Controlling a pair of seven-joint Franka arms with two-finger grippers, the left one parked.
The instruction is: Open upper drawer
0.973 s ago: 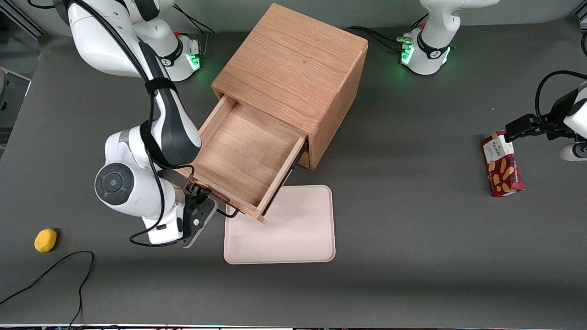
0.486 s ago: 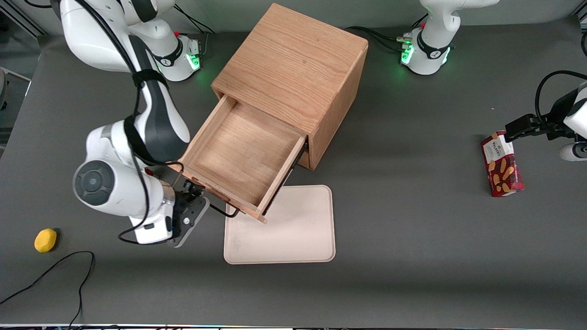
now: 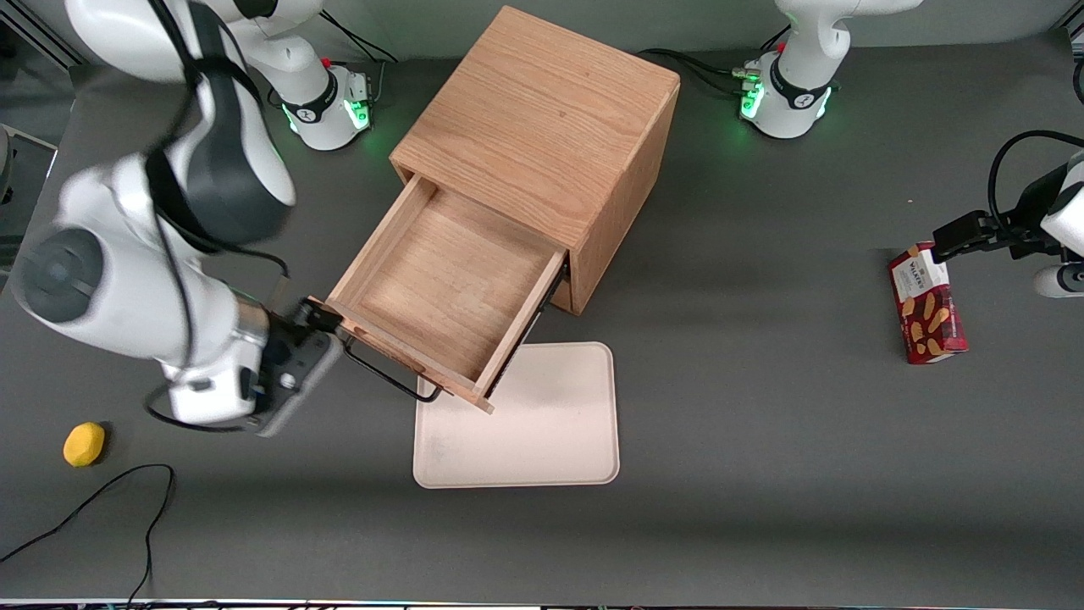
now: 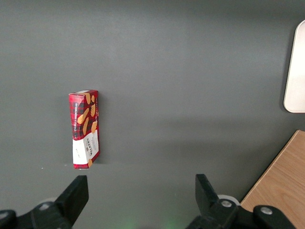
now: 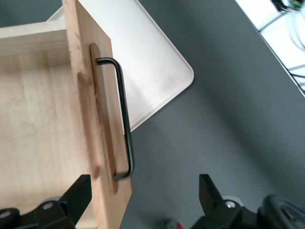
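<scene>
I count one wooden cabinet (image 3: 542, 119). I can see one upper drawer (image 3: 445, 288) with one black handle (image 5: 125, 129). There is one pale tray (image 3: 542, 424), one red cookie box (image 3: 926, 305), and one yellow lemon (image 3: 84, 444). I see two grippers, each with its two fingers spread wide.
</scene>
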